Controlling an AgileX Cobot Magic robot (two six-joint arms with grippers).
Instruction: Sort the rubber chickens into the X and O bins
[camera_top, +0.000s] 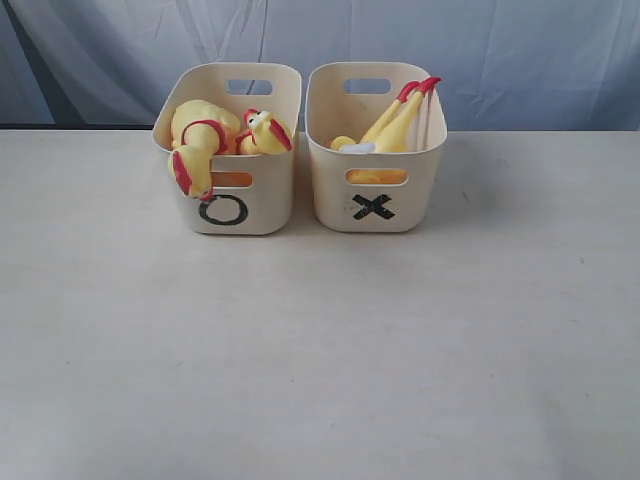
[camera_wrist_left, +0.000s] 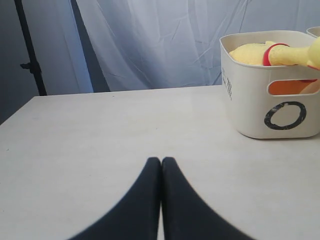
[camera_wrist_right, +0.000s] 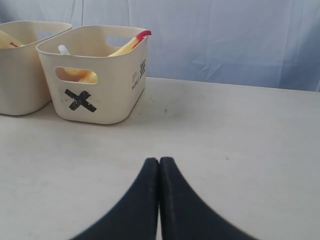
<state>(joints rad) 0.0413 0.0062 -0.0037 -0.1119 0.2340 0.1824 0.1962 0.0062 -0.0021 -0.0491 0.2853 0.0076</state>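
Two cream bins stand side by side at the back of the table. The O bin (camera_top: 232, 190) on the left holds yellow rubber chickens (camera_top: 205, 135); one head hangs over its front rim. The X bin (camera_top: 375, 190) on the right holds a chicken (camera_top: 395, 125) whose red feet stick up above the rim. Neither arm shows in the exterior view. My left gripper (camera_wrist_left: 161, 161) is shut with nothing in it, well above the table, with the O bin (camera_wrist_left: 272, 100) ahead. Likewise my right gripper (camera_wrist_right: 159, 161) is shut and empty, short of the X bin (camera_wrist_right: 95, 80).
A pale blue cloth backdrop (camera_top: 480, 50) hangs behind the table (camera_top: 320, 350). A dark stand pole (camera_wrist_left: 30, 50) rises beyond the table's edge in the left wrist view.
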